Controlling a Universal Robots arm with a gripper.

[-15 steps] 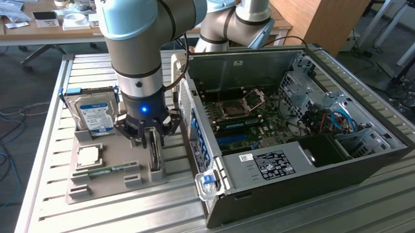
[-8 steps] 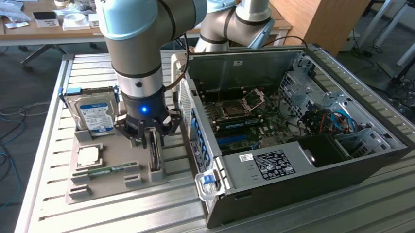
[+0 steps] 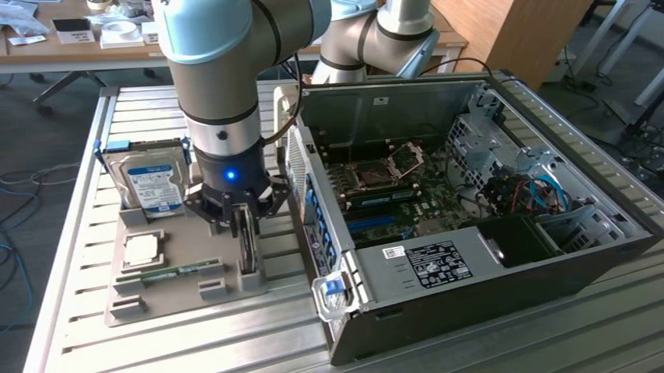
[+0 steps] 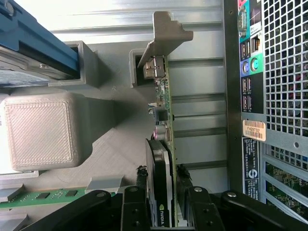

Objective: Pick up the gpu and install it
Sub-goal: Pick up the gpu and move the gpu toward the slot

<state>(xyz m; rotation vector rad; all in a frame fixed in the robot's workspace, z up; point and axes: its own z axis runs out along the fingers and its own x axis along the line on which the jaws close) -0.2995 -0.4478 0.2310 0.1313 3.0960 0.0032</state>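
Gpu [image 4: 162,115]: edge-up in grey holder [image 4: 108,144] slot so the part-open pincer [image 4: 161,171] straddles it, not yet clamped

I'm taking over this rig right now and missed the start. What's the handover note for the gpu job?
Gripper: low over the gpu, astride it; grip cannot be confirmed.
Gpu: on edge in the gray holder, beside the open computer case.
Done: approach only; the gpu is not lifted.
Left: pick it up, install it in the case.
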